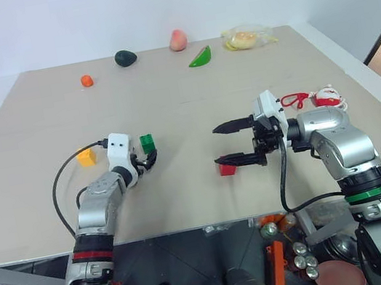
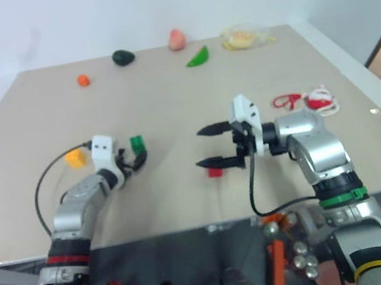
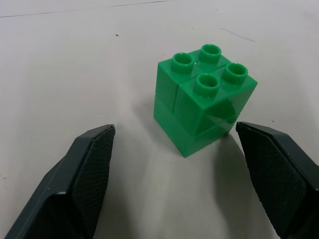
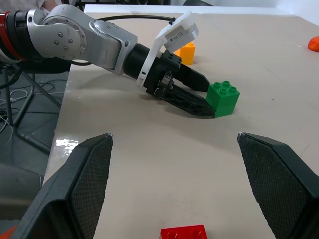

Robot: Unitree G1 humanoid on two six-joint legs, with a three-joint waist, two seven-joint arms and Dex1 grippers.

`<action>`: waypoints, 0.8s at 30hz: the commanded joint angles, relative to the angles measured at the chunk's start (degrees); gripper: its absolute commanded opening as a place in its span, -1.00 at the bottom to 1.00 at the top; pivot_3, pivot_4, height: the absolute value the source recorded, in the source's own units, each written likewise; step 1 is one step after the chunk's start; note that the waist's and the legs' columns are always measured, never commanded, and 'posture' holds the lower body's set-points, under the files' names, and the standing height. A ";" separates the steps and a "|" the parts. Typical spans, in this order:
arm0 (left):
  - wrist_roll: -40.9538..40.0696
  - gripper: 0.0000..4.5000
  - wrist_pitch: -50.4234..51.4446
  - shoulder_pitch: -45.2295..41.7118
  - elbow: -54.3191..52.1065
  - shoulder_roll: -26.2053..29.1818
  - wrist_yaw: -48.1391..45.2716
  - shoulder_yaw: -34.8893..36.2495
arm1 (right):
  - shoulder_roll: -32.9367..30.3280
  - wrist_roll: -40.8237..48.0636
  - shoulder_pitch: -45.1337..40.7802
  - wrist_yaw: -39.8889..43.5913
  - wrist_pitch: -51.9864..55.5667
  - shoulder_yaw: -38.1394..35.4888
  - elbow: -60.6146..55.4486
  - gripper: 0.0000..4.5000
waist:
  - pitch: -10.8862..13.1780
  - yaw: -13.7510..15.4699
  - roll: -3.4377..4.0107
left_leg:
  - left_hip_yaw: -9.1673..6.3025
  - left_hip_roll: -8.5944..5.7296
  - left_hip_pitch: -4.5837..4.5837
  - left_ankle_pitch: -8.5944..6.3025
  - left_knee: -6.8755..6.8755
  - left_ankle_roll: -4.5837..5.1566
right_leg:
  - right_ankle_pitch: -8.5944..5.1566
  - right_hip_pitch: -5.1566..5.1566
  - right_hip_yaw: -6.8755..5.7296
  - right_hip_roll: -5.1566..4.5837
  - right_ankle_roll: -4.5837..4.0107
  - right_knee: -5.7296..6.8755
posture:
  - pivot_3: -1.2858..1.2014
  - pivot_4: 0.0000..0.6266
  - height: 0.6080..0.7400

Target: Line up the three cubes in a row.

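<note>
Three studded cubes sit on the tan table point(image 1: 169, 102). The yellow cube point(image 1: 87, 157) lies furthest left, the green cube point(image 1: 148, 142) a little to its right, and the red cube point(image 1: 227, 168) nearer the front edge at centre. My left gripper point(image 1: 148, 157) is open and empty, and the green cube point(image 3: 204, 99) stands just ahead of its fingertips, in line with the gap. My right gripper point(image 1: 226, 143) points left, open and empty, hovering above the red cube point(image 4: 184, 232), which lies under its lower finger point(image 1: 241, 157).
Along the far edge lie a small orange fruit point(image 1: 86, 80), a dark avocado point(image 1: 125, 58), a peach point(image 1: 178, 40), a green pepper point(image 1: 199, 57) and a plastic bag of food point(image 1: 248, 36). A red-and-white toy with a red cord point(image 1: 319, 97) lies right of my right wrist.
</note>
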 commanded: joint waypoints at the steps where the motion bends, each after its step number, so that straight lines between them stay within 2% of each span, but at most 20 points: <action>1: 0.42 0.79 0.54 -0.99 -0.34 -0.11 -0.41 -0.53 | -0.61 0.80 -0.33 -0.03 -0.99 -0.73 -1.46 0.84 | 0.00 0.00 0.00 | 0.00 0.00 0.00 0.00 0.00 0.00 | 0.00 0.00 0.00 0.00 0.00 0.00 | 0.03 -0.52 1.00; 22: 2.82 0.79 2.52 -3.90 1.65 -5.47 1.90 -1.72 | -0.38 0.24 -0.37 -0.91 -2.53 -0.57 -0.30 0.84 | 0.00 0.79 0.00 | -0.07 -0.08 0.01 0.00 0.10 0.00 | 0.02 0.10 -0.01 -0.05 0.02 0.00 | 0.03 -0.52 1.00; 24: 2.99 0.55 2.17 -4.25 1.75 -5.86 1.85 -1.82 | -0.34 0.15 -0.47 -1.02 -2.68 -0.52 -0.10 0.86 | 0.00 1.06 0.00 | -0.07 -0.08 0.01 0.00 0.10 0.00 | 0.01 0.10 -0.01 -0.05 0.02 -0.01 | 0.03 -0.52 1.00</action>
